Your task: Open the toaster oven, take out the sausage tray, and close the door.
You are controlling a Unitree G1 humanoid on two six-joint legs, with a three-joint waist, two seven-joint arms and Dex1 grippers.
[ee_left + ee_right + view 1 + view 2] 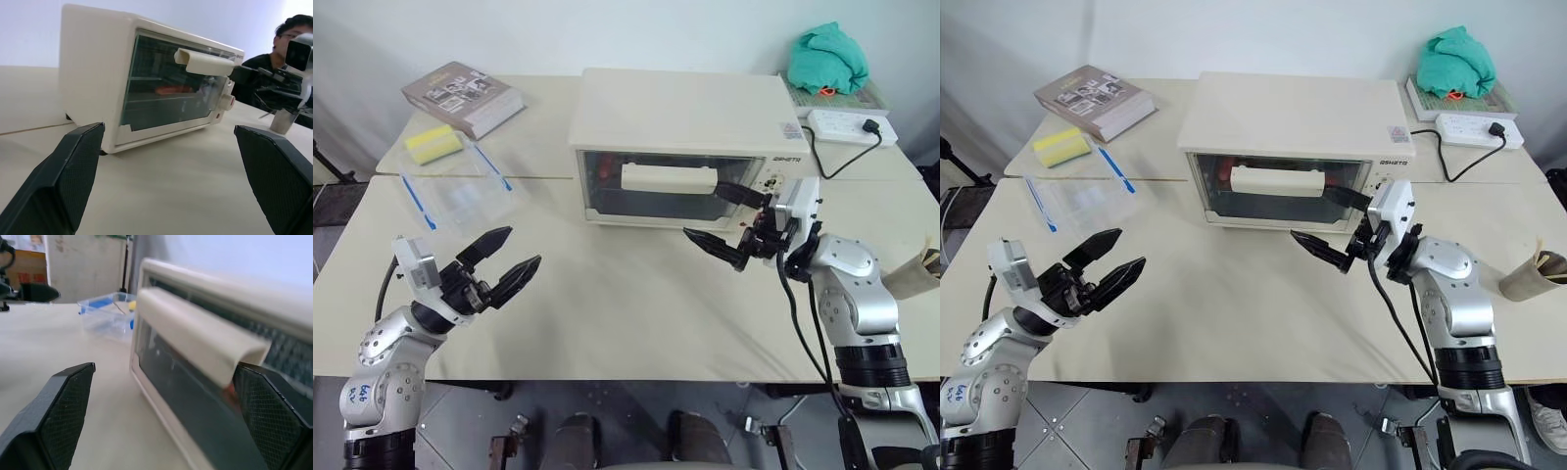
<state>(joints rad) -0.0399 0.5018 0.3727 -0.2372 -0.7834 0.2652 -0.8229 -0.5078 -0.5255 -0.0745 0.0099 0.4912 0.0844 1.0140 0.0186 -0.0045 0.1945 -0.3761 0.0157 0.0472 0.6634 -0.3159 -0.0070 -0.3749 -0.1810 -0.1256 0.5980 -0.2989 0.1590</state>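
Evidently your door [651, 184] is unopened; right gripper [728, 219] gapes at its handle [669, 178], left gripper [502, 262] wide, all 3 steps remain.

Both arms: silver-grey jointed metal housings. Left gripper [505, 269] and right gripper [728, 221]: black tapered fingers, cross-hatch textured pads. White wrist modules. Black cables. Blue handwritten marking, lower left.
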